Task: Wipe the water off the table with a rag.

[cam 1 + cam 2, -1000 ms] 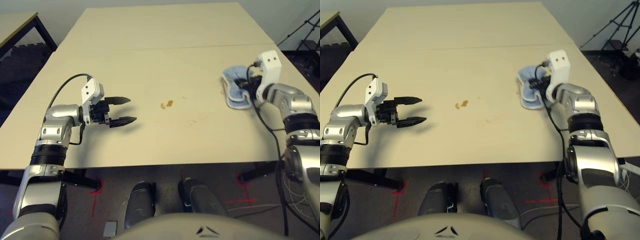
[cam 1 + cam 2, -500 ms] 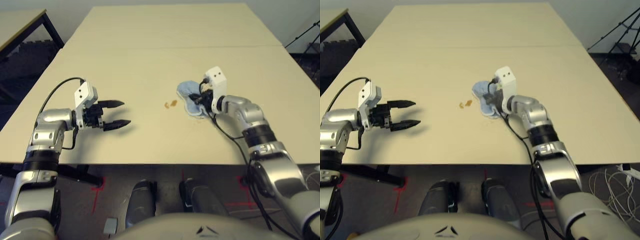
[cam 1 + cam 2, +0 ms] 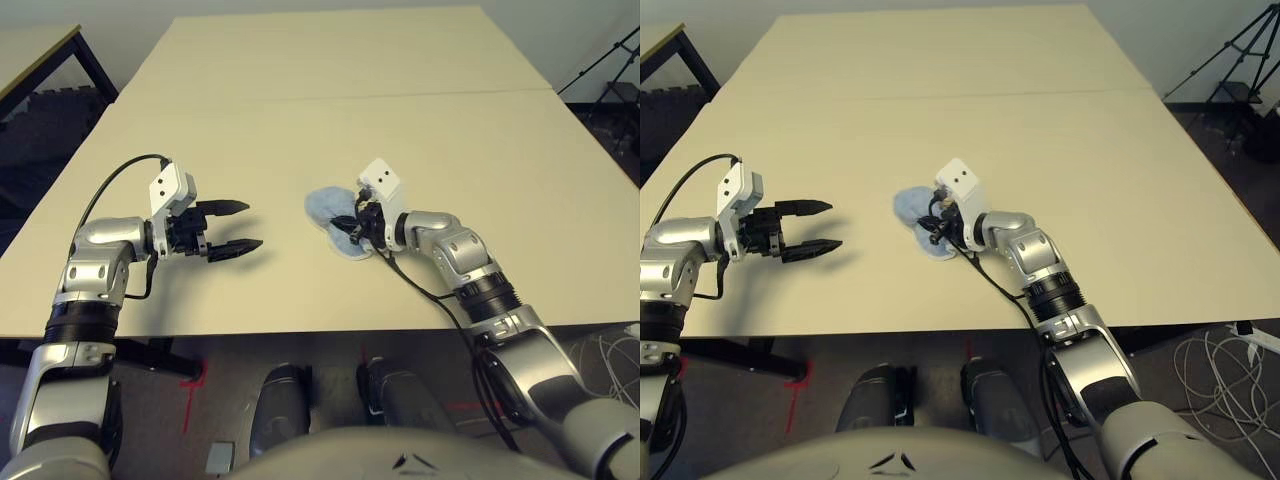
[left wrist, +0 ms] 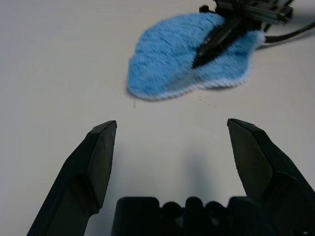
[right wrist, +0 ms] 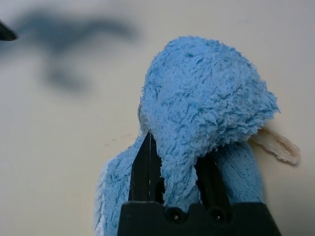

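The light blue rag [image 3: 328,206] lies rumpled at the middle of the pale beige table [image 3: 300,130]. My right gripper [image 3: 353,228] is shut on it, pinching a fold from the rag's right side; in the right wrist view the cloth [image 5: 206,98] bulges over the black fingers [image 5: 145,167]. My left gripper [image 3: 251,224] hovers open and empty a short way to the left of the rag, pointing at it; its wrist view shows the rag [image 4: 167,64] ahead of its spread fingers [image 4: 101,147]. The water is hidden; the rag covers the middle spot.
A thin seam [image 3: 330,97] crosses the tabletop behind both arms. A smaller separate table [image 3: 30,50] stands at the far left, and a black tripod [image 3: 610,70] at the far right. The table's front edge runs just below both grippers.
My right gripper has dragged the rag leftward from the table's right side to the middle, over the amber blotches seen earlier. The left gripper has barely moved. The camera shifted a little.
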{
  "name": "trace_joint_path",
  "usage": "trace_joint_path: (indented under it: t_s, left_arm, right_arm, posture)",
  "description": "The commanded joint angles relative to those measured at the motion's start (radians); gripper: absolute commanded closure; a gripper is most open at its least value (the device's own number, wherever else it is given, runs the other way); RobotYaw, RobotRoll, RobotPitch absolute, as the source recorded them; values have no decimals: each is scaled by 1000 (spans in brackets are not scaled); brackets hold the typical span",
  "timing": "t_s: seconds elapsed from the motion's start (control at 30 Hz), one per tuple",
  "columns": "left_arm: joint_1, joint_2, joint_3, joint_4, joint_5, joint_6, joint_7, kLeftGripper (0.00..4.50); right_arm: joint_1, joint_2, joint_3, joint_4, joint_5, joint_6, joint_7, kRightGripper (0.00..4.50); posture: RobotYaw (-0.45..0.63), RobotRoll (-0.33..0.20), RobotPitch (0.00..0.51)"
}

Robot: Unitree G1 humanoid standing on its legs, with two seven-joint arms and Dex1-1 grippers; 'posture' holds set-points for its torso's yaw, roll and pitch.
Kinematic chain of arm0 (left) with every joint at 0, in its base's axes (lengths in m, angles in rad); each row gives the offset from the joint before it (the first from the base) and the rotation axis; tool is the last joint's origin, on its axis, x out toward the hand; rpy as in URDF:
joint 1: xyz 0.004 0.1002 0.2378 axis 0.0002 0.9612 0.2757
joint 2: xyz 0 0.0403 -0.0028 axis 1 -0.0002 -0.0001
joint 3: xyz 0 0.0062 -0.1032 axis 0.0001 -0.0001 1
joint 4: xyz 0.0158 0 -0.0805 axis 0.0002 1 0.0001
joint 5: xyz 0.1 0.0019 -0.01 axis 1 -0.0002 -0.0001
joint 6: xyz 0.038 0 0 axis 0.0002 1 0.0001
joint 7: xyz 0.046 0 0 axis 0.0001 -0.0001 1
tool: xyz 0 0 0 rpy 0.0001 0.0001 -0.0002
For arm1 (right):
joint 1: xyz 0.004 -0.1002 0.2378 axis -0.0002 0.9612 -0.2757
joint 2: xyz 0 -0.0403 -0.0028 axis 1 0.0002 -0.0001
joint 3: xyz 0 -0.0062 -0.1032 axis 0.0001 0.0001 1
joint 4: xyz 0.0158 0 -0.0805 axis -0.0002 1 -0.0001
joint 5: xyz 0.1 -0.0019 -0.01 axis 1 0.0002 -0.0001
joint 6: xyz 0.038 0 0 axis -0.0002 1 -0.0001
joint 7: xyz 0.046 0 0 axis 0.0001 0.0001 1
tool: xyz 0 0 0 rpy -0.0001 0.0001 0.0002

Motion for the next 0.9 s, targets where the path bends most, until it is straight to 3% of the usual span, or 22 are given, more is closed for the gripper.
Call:
trace_joint_path:
  t_s: [0.03,0.17,0.3,0.73,0.9]
  left_arm:
    - [7,-4,-2,-14,-4,0,2,0]
    - [10,-6,-2,-18,-4,1,3,0]
    - [11,-9,-3,-19,-5,0,3,0]
    - [5,-19,-8,-7,-1,-5,2,0]
    - [0,-23,-8,2,3,-7,0,0]
  right_arm:
    - [52,17,76,1,4,62,22,4426]
    - [29,-4,40,45,-23,46,-20,4426]
    - [-49,-100,-12,158,-77,-34,-63,4426]
    - [-214,-341,-196,425,-61,-181,-102,4427]
    - [-229,-382,-344,378,72,-95,-52,4427]
  posture:
    - [-137,0,89]
    - [-138,0,89]
    - [-138,0,89]
    - [-148,0,92]
    - [-158,0,95]
